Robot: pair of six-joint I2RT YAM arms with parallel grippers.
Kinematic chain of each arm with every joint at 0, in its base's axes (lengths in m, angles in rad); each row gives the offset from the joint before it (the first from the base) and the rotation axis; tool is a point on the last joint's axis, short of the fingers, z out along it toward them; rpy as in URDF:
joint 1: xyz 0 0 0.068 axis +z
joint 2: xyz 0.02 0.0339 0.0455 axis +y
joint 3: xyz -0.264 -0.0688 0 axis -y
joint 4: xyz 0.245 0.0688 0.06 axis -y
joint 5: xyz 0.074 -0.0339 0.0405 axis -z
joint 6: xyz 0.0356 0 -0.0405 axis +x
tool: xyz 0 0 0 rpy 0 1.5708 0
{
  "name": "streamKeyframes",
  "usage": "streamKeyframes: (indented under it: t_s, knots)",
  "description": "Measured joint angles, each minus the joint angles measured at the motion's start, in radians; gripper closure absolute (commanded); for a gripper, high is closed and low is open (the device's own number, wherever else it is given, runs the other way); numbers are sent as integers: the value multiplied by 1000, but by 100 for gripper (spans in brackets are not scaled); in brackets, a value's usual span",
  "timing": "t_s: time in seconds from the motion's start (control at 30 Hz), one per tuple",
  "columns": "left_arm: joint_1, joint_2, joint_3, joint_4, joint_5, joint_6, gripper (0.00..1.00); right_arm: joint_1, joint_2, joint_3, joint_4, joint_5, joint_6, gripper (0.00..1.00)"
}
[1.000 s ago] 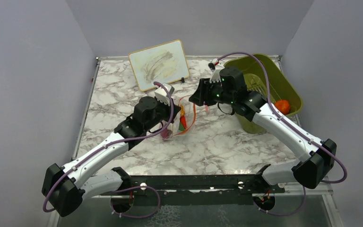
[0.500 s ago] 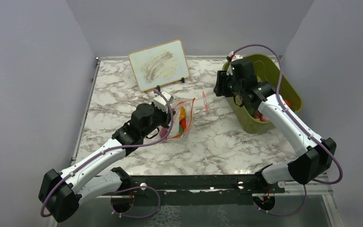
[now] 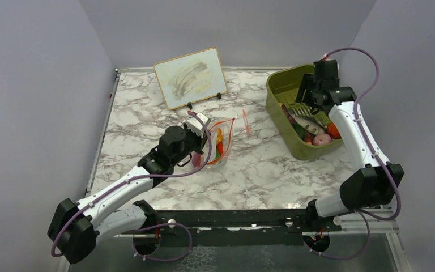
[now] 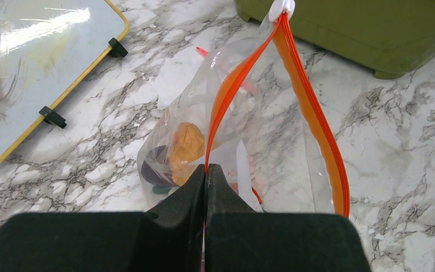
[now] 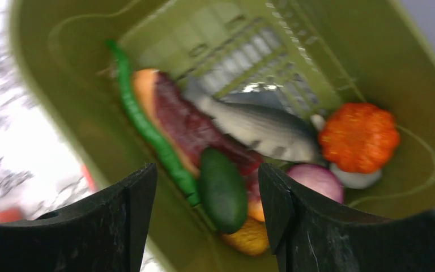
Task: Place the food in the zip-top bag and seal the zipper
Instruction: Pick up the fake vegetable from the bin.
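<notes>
The clear zip-top bag [image 3: 220,144] stands on the marble table, and my left gripper [image 4: 205,170] is shut on one side of its red-orange zipper [image 4: 311,107], holding the mouth open. An orange piece [image 4: 186,144] and a dark purple piece [image 4: 158,161] lie inside the bag. My right gripper [image 5: 207,168] is open and empty above the olive bin [image 3: 283,85], apart from the food in it: a dark green oval [image 5: 222,190], long green bean [image 5: 141,122], dark red piece [image 5: 184,122], grey fish [image 5: 260,127], orange pumpkin [image 5: 358,136] and purple onion [image 5: 317,178].
A small whiteboard [image 3: 190,76] stands propped at the back of the table. A thin red-pink stick [image 3: 244,122] lies between the bag and the bin. The bin sits at the right rear, close to the right wall.
My right arm has swung from beside the bag's mouth to the right and back, and now hangs over the bin. My left gripper has kept its hold on the bag.
</notes>
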Motion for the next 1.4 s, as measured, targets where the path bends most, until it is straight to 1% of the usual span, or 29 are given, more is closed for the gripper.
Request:
streamKeyframes:
  t_s: [0.17,0.27,0.47,0.57,0.7,0.8,0.93,1.07,1.13,1.17,1.27,1.33,1.37,1.4]
  knots:
    - [0,19,-8,9,-2,0,100,-129,41,0,-39,67,8,30]
    - [0,40,-7,0,-8,-1,100,-172,72,-2,-58,113,32,31]
    - [0,75,43,-76,-16,-15,100,-233,128,-12,-84,183,108,30]
    - [-4,76,53,-95,-16,-18,100,-238,139,-18,-95,224,155,29]
    - [-9,76,51,-119,-17,-19,100,-240,151,-50,-95,282,195,25]
    - [-9,76,41,-118,-27,-19,100,-246,203,-52,-97,343,211,22]
    - [-9,79,39,-124,-43,-19,100,-252,255,-58,-94,399,210,18]
    - [-10,80,39,-124,-57,-18,100,-254,269,-65,-73,414,196,15]
    - [-10,82,39,-124,-61,-18,100,-254,280,-65,-65,419,196,6]
    - [-10,84,39,-124,-63,-18,100,-254,289,-65,-64,420,196,5]
    - [-10,90,39,-125,-69,-18,100,-254,328,-70,-56,420,196,6]
    - [-10,92,39,-126,-72,-14,100,-254,348,-76,-54,420,195,8]
    - [-10,93,39,-126,-73,-12,100,-254,354,-77,-53,421,192,10]
    - [-10,94,39,-126,-74,-10,100,-254,357,-79,-51,422,191,15]
